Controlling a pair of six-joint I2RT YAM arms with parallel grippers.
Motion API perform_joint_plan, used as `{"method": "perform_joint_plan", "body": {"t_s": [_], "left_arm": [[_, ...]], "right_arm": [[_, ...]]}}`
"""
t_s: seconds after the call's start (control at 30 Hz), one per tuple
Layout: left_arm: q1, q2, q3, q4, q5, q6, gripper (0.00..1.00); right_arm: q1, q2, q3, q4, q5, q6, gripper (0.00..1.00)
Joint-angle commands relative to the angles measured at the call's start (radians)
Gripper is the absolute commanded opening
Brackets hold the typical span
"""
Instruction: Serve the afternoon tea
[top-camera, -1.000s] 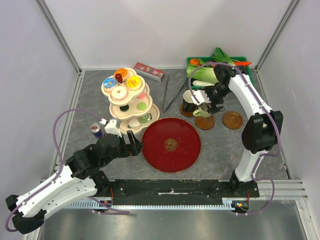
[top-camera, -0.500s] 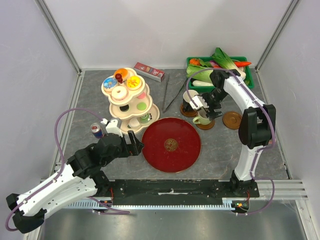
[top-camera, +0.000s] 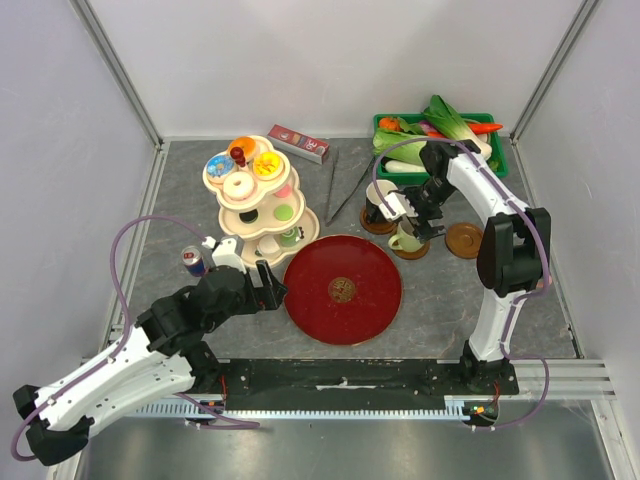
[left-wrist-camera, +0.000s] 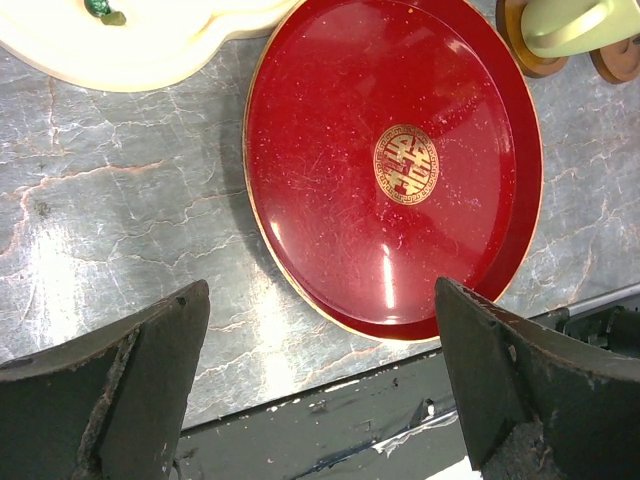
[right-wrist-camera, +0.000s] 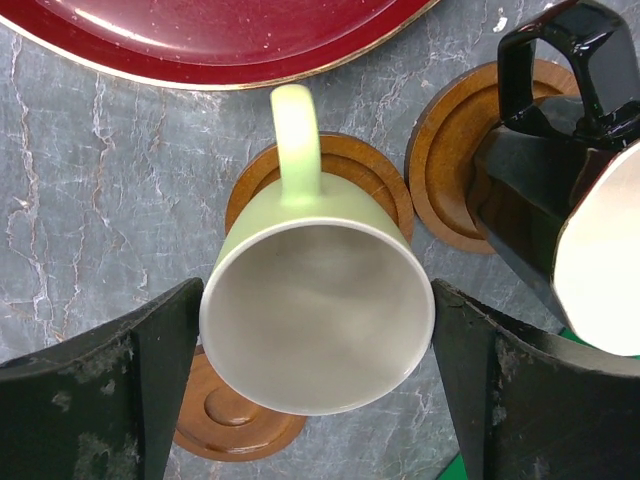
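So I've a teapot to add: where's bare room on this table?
Bare table lies between the left wall and the tiered stand, and right of the red tray, nearer than the coasters. The tray itself is bare. It is crowded around the black mug and green mug, which the right hand straddles.

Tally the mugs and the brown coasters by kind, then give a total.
Mugs: 2, the pale green mug and the black mug
Brown coasters: 3, the green mug's coaster, the black mug's coaster and the bare coaster
Total: 5
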Motion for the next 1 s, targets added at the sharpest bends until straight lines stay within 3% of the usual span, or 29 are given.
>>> {"method": "perform_joint_plan", "body": {"t_s": [0.0, 0.57, 0.97], "left_arm": [[-0.004, 0.010, 0.034, 0.011, -0.029, 0.029, 0.99], [-0.006, 0.002, 0.028, 0.014, -0.038, 0.021, 0.99], [-0.003, -0.007, 0.034, 0.001, -0.047, 0.013, 0.99]], "right_arm": [[0.004, -0.003, 0.003, -0.074, 0.001, 0.010, 0.98], [0.044, -0.138, -0.038, -0.010, -0.025, 0.064, 0.98], [0.044, -0.155, 0.067, -0.001, -0.126, 0.104, 0.98]]}}
